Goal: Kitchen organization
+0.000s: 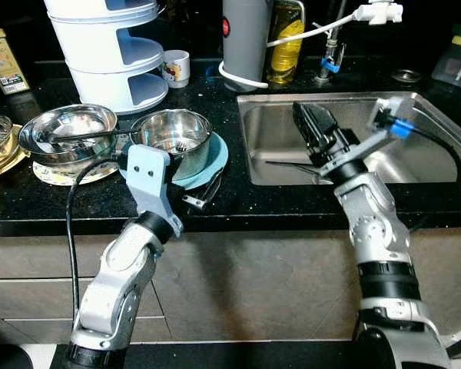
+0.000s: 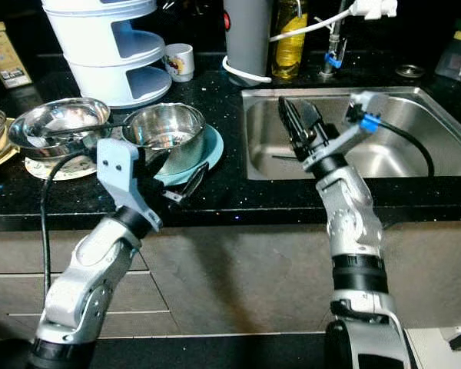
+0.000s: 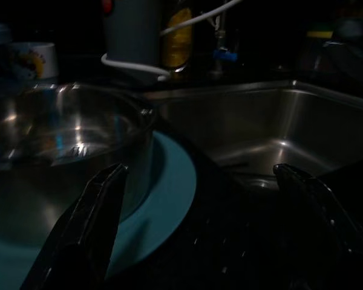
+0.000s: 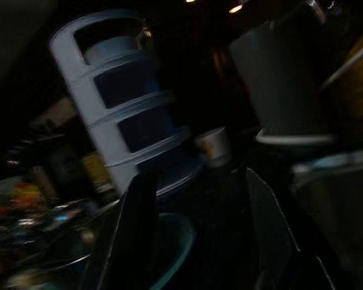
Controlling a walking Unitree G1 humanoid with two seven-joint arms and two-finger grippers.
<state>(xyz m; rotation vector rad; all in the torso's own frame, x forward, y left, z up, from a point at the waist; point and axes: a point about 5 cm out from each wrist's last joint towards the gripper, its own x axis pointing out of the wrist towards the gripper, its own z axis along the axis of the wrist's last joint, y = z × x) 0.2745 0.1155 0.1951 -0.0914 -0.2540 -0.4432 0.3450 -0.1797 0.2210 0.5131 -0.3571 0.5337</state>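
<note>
left pincer (image 3: 199,199): fingers spread wide and holding nothing. it hangs low at the counter edge, pointed at the bowl and plate just ahead of it, which looks like lining up for a grasp.
right pincer (image 1: 313,131): raised over the near left part of the sink, tilted toward the counter. in its wrist view the two fingers stand apart with nothing between them, and it is on the move rather than parked.
steel bowl (image 1: 173,137): the likely thing to tidy. it sits upright on the plate, directly ahead of the left pincer and slightly to its left side, not touched by either finger.
blue plate (image 1: 215,157): lies flat under the bowl, its rim poking out toward the sink. the left pincer's left finger is near that rim, apart from it.
second steel bowl (image 1: 69,131): well to the left of the left pincer, resting on a patterned mat, with a long handle lying across its rim.
sink (image 1: 415,108): to the right of the left pincer and under the right one. a thin utensil lies on its floor below the right pincer.
white tiered rack (image 1: 111,54): beyond the bowls at the back of the counter, a probable home for dishes.
small mug (image 1: 175,68): beside the rack, far ahead of the left pincer.
next step, as a guess: closing on the bowl or the plate's rim needs the left pincer to move forward first.
</note>
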